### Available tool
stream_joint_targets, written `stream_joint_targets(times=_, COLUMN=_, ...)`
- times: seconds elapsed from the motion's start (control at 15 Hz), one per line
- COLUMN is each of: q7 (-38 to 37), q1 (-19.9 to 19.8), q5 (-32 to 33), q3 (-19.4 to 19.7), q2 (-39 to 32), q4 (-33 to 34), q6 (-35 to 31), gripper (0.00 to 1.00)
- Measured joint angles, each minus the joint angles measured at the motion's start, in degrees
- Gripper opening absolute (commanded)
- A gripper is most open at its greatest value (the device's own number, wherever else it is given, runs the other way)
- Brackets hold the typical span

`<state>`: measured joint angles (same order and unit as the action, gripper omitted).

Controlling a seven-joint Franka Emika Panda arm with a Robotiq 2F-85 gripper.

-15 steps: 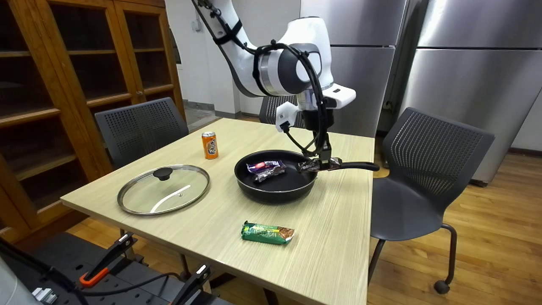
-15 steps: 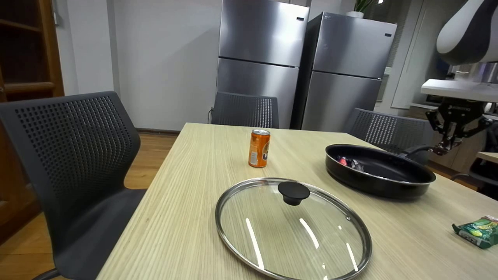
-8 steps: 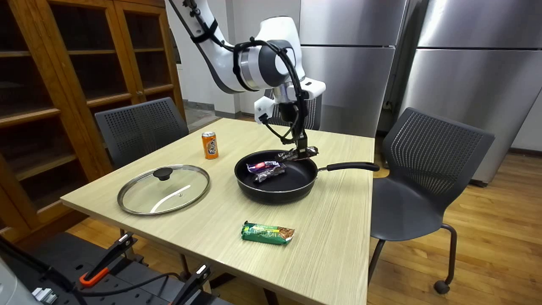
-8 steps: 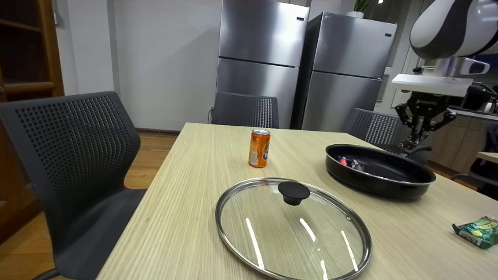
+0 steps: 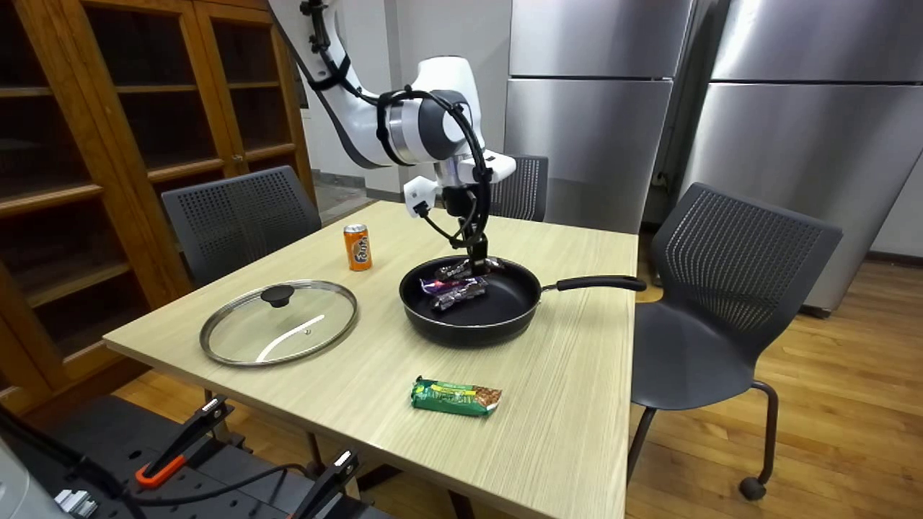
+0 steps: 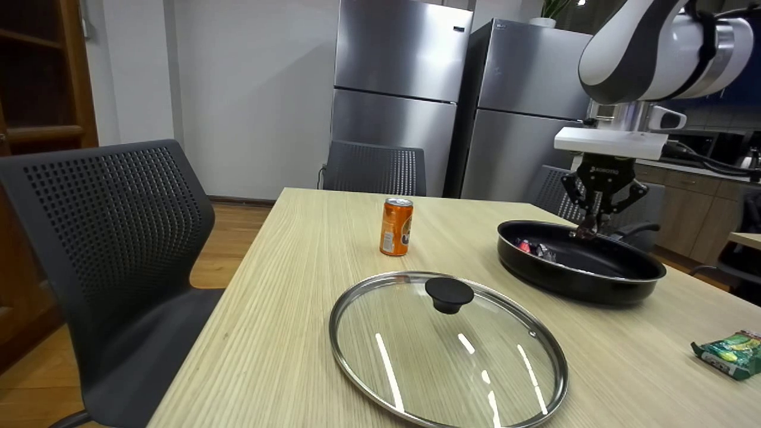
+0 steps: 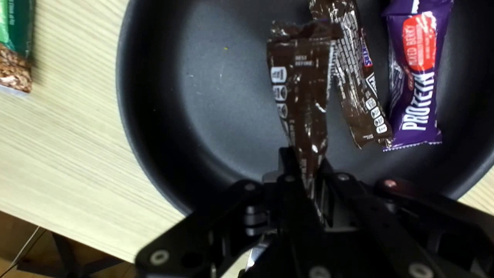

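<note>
In the wrist view, the end effector (image 7: 305, 164) is clamped on a brown candy bar (image 7: 301, 81); it looks light and firm inside slippery, crinkled plastic, so mid-length seems a sound place to hold it. Beneath the end effector is a smooth black pan (image 7: 220, 108) with another candy bar (image 7: 359, 88) and a purple protein bar (image 7: 417, 81) inside. In an exterior view, the brown candy bar pokes out both sides of the end effector, over the pan. In an exterior view, a clear glass lid (image 6: 428, 351) lies well apart.
</note>
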<state>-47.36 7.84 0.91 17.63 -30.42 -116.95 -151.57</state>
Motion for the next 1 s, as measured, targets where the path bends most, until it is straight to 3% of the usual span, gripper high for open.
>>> stream_joint_targets(times=1.0, q7=0.00, q1=-0.13, q5=0.00, q3=-1.05, q2=-12.30, q4=13.70, q6=8.95, gripper=0.03)
